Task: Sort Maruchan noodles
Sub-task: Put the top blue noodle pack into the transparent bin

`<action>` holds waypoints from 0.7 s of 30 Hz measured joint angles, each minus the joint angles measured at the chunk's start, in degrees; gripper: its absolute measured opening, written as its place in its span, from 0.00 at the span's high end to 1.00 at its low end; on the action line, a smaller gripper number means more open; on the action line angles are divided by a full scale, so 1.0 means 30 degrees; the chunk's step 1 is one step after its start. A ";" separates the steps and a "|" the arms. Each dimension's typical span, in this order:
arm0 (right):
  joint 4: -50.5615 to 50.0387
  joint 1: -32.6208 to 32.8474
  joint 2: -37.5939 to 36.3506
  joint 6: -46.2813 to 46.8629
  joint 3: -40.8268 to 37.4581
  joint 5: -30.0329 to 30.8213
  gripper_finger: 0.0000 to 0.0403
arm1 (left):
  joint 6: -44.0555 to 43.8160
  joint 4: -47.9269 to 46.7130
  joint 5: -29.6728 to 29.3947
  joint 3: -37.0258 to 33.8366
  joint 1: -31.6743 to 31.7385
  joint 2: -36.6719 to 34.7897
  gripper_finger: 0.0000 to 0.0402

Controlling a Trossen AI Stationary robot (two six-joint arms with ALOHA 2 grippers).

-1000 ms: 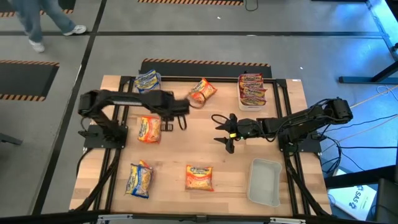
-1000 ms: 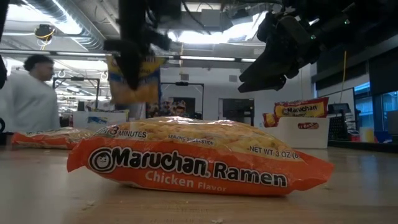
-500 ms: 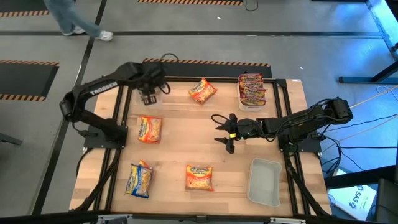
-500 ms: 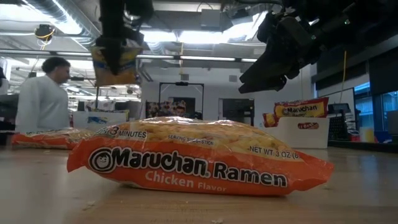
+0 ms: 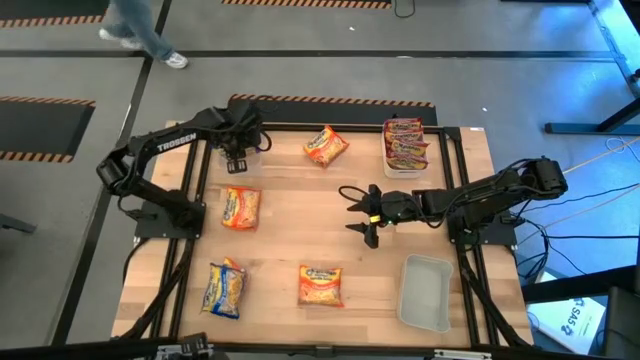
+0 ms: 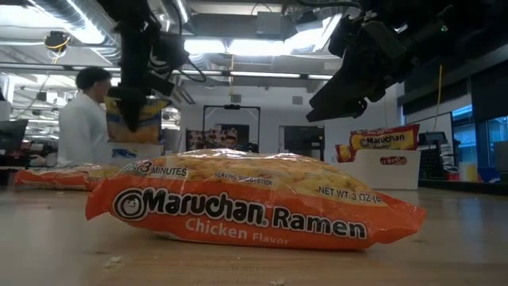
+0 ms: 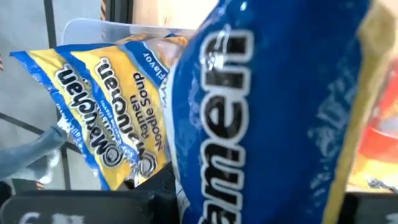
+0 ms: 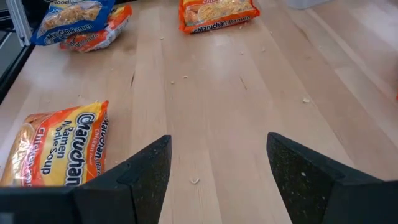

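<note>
Left gripper [image 5: 238, 152], jaws clamped on a blue packet [image 7: 273, 112], has carried it from mid-table to the far-left tub [image 7: 93, 28] for release; right gripper [image 5: 366, 214] waits mid-table, jaws wide, empty.

Left gripper [image 5: 238, 150] hides the tub corner from above — blue packet [image 7: 273, 118] fills the left wrist view, edges cut off. Person [image 6: 83, 119] blurred.
</note>
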 joint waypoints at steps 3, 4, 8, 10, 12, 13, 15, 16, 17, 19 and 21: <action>0.0014 0.0000 0.0000 0.0005 0.0000 0.0005 0.38 | 0.0466 0.0711 -0.0067 -0.0461 0.0442 0.0046 0.74; 0.0001 0.0000 0.0000 0.0058 0.0000 0.0005 0.38 | 0.0650 0.0697 -0.0085 -0.0551 0.0556 0.0117 0.74; -0.0012 0.0000 0.0000 0.0265 0.0000 0.0012 0.38 | 0.0702 0.0798 0.0114 -0.0847 0.1062 0.0532 0.74; 0.0001 0.0000 0.0000 0.0274 0.0000 0.0012 0.38 | 0.0763 0.1091 0.0444 -0.1007 0.1389 0.0797 0.74; 0.0005 0.0000 0.0000 0.0282 0.0000 0.0019 0.38 | 0.0872 0.1317 0.0740 -0.1124 0.1533 0.1177 0.74; 0.0000 0.0000 0.0000 0.0282 0.0000 0.0019 0.38 | 0.0879 0.1404 0.0890 -0.1131 0.1585 0.1388 0.74; -0.0021 0.0000 0.0000 0.0303 0.0000 0.0019 0.38 | 0.0916 0.1488 0.0945 -0.1131 0.1686 0.1930 0.74; -0.0042 0.0000 0.0000 0.0351 0.0000 0.0019 0.38 | 0.0979 0.1472 0.0962 -0.1131 0.1757 0.2207 0.74; -0.0062 0.0000 0.0000 0.0374 0.0000 0.0019 0.38 | 0.1022 0.1487 0.0915 -0.1131 0.1825 0.2491 0.74; -0.0113 0.0000 0.0000 0.0391 0.0000 0.0019 0.38 | 0.1028 0.1566 0.0881 -0.1131 0.1898 0.3049 0.74; -0.0117 0.0000 0.0000 0.0400 0.0000 0.0018 0.38 | 0.1216 0.1784 0.0887 -0.1131 0.1900 0.3605 0.74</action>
